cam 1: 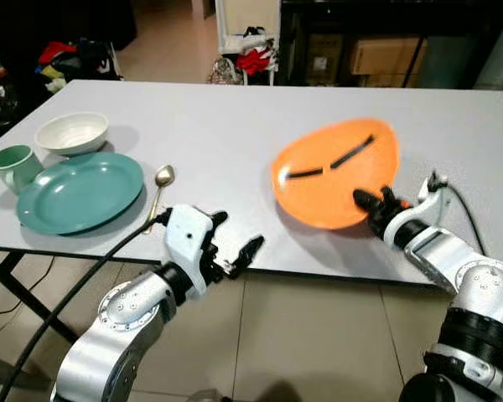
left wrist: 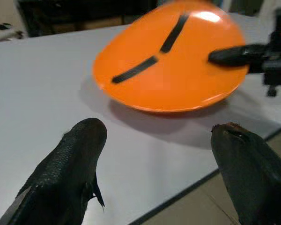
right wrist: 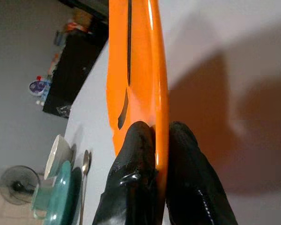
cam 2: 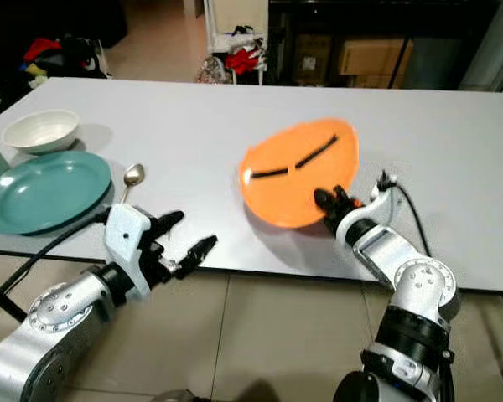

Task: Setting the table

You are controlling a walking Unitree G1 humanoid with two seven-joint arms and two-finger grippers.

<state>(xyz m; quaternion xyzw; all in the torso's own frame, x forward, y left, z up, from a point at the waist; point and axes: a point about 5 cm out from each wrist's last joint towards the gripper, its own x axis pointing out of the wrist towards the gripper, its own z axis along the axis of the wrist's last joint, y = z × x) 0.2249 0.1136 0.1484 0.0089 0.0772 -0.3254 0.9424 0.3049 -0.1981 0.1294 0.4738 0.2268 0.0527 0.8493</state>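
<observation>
Head view, plate: orange plate (cam 1: 335, 172) tilted above the table (cam 1: 235, 134), right of the spoon (cam 1: 161, 186)
Head view, right gripper (cam 1: 370, 203): clamped on the plate's near rim
Head view, left gripper (cam 1: 235, 239): fingers apart, at the table's near edge, below the spoon
Left wrist view: plate (left wrist: 171, 70) beyond the spread fingers (left wrist: 68, 164)
Right wrist view: fingers (right wrist: 136, 178) pinch the plate's rim (right wrist: 157, 117)

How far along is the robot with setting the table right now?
One place looks laid on the robot's left: a green plate with a spoon beside it, plus a white bowl and a green mug. In hand: the right gripper pinches the rim of the orange plate, tilted off the table. The left gripper hangs open at the table edge. Left: setting that plate down flat.
</observation>
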